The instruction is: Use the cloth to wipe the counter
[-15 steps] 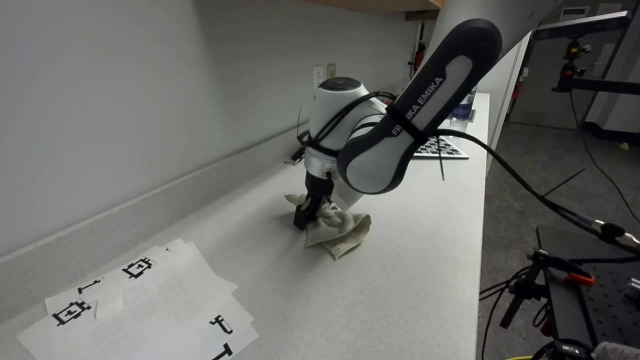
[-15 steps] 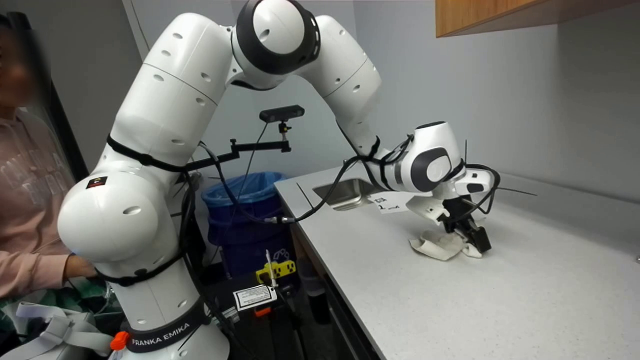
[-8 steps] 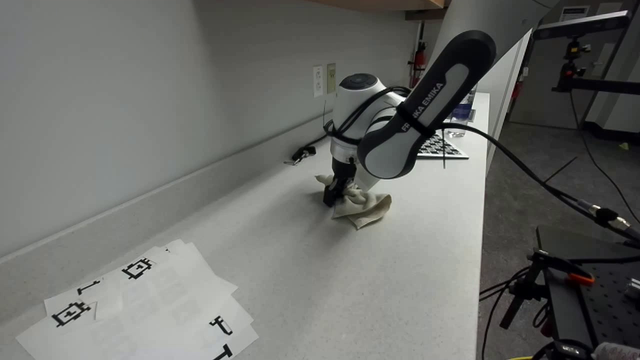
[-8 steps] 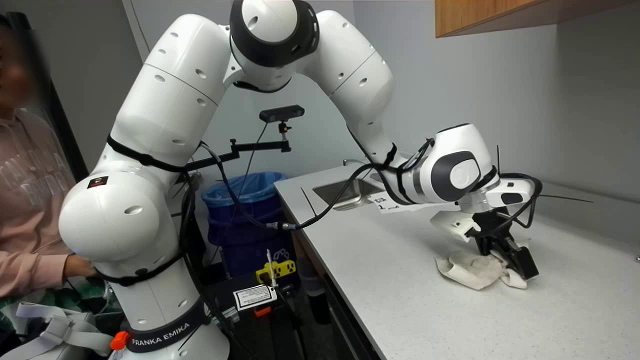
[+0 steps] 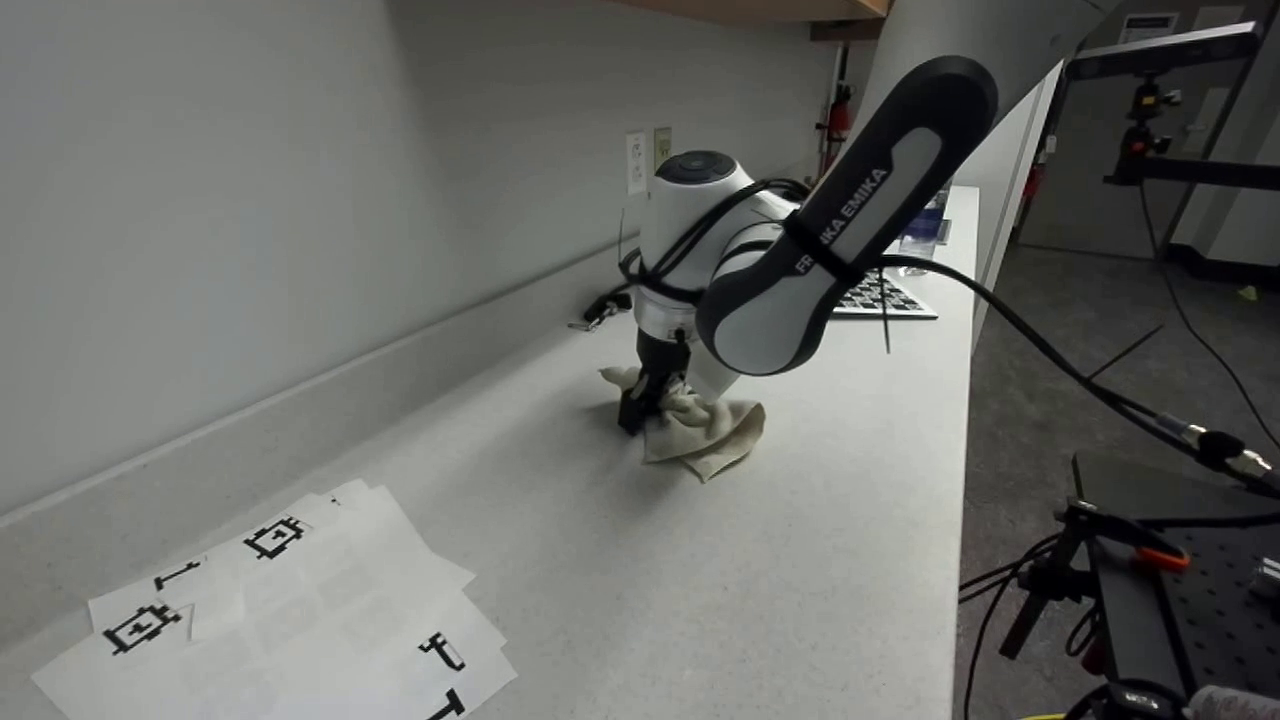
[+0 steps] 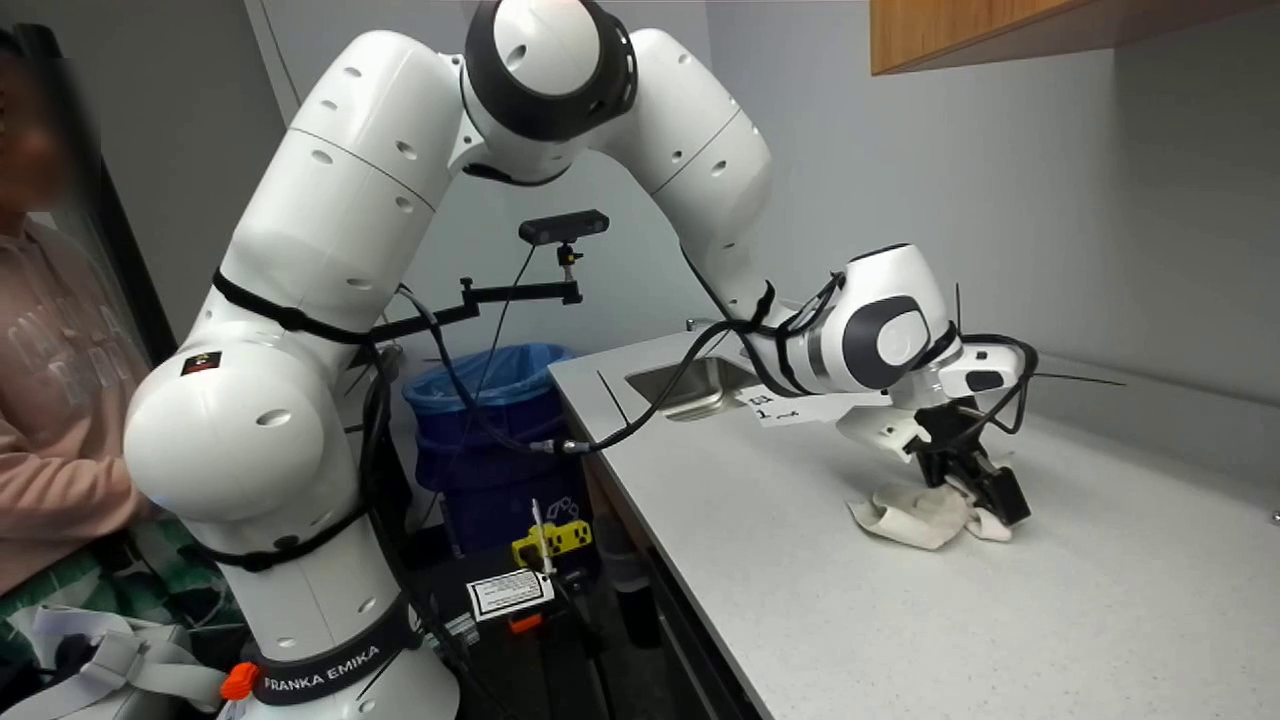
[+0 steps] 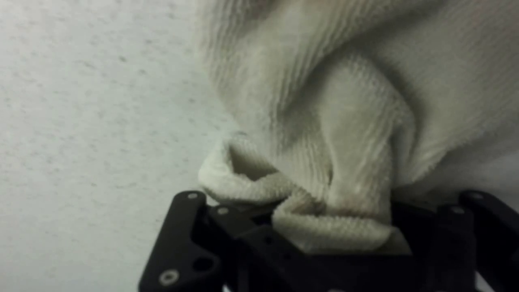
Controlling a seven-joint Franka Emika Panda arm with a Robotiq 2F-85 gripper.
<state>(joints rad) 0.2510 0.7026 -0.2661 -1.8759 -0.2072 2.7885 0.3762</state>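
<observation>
A cream cloth (image 5: 705, 432) lies bunched on the pale speckled counter (image 5: 800, 570); it shows in both exterior views (image 6: 912, 516). My gripper (image 5: 634, 418) points down at the counter, with its fingertips at or just above the surface. It is shut on a bunched part of the cloth. In an exterior view the gripper (image 6: 1004, 498) is tilted, and the cloth spreads out to one side of it. In the wrist view the cloth (image 7: 284, 93) fills the upper middle and right, and a fold sits between the fingers. The fingertips are hidden there by cloth.
Paper sheets with black printed marks (image 5: 330, 590) lie on the counter. A checkered board (image 5: 885, 298) and a small black item (image 5: 606, 306) by the wall lie further along. A sink (image 6: 700, 388) is set into the counter. A wooden cabinet (image 6: 1000, 35) hangs above.
My gripper and the cloth slid along the counter away from the paper sheets, then part of the way back toward them. The grip on the cloth stayed the same.
</observation>
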